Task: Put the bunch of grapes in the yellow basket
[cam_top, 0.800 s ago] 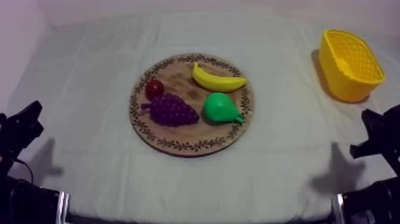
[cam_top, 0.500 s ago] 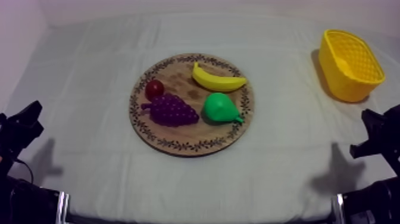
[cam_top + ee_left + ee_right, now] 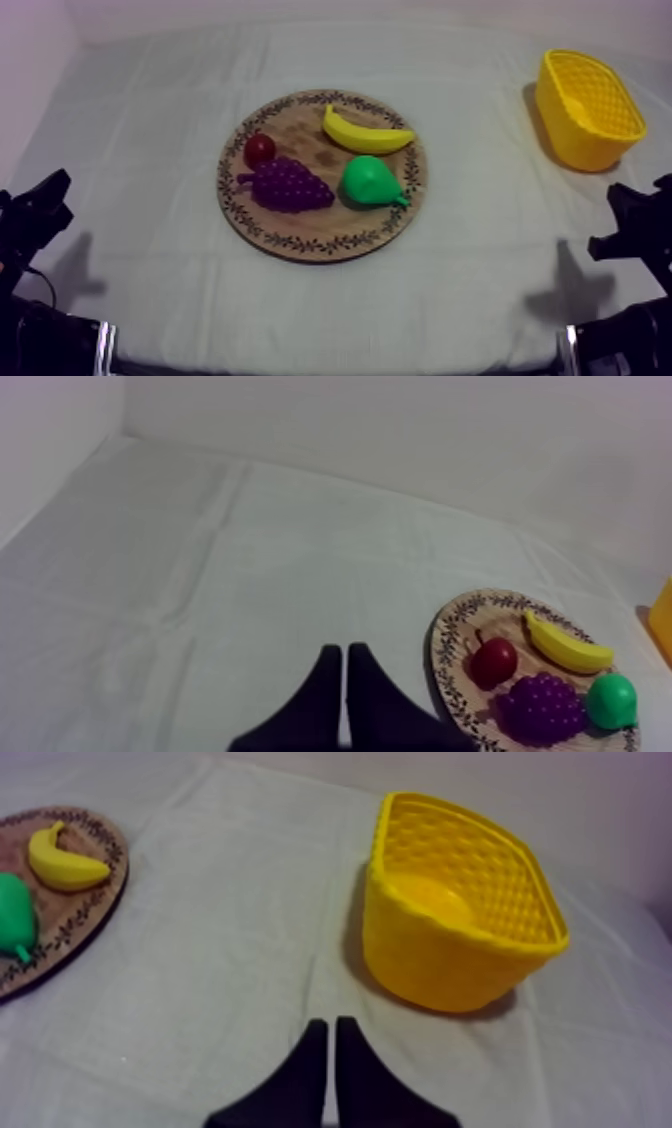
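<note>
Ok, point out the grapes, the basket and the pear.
grapes (image 3: 287,186), top view, middle of the bunch
basket (image 3: 568,135), top view, outer wall
pear (image 3: 370,181), top view, round body

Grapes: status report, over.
Left gripper and right gripper shut, parked low. Bunch of grapes on wooden board, untouched. Small red fruit and pear close beside it; yellow basket at my right.

The table (image 3: 480,280), under a grey-white cloth (image 3: 140,130), carries a round wooden board (image 3: 312,228) with a patterned rim. A yellow basket (image 3: 583,132) stands upright on the cloth, well apart from the board, to its right and farther back.
</note>
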